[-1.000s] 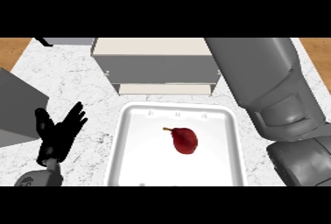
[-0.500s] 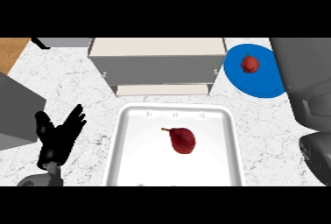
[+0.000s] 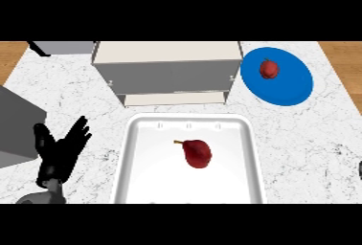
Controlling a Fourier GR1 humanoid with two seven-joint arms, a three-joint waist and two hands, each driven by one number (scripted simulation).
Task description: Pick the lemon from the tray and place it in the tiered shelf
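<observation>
A white tray lies on the marble counter at the lower centre. In it lies one fruit, dark red with a short stem and not lemon-coloured. The tiered shelf, beige on top with a lower ledge, stands just behind the tray. My left hand is open at the lower left, fingers up, beside the tray's left rim and apart from it. My right hand does not show; only a dark sliver sits at the right edge.
A blue plate at the upper right carries a small red fruit. A grey box fills the left edge near my left hand. Another grey object sits at the top left. Wooden floor shows beyond the counter's corners.
My right arm has drawn back to the right and out of the view, uncovering the blue plate and its fruit. The left hand and the tray's fruit have not moved.
</observation>
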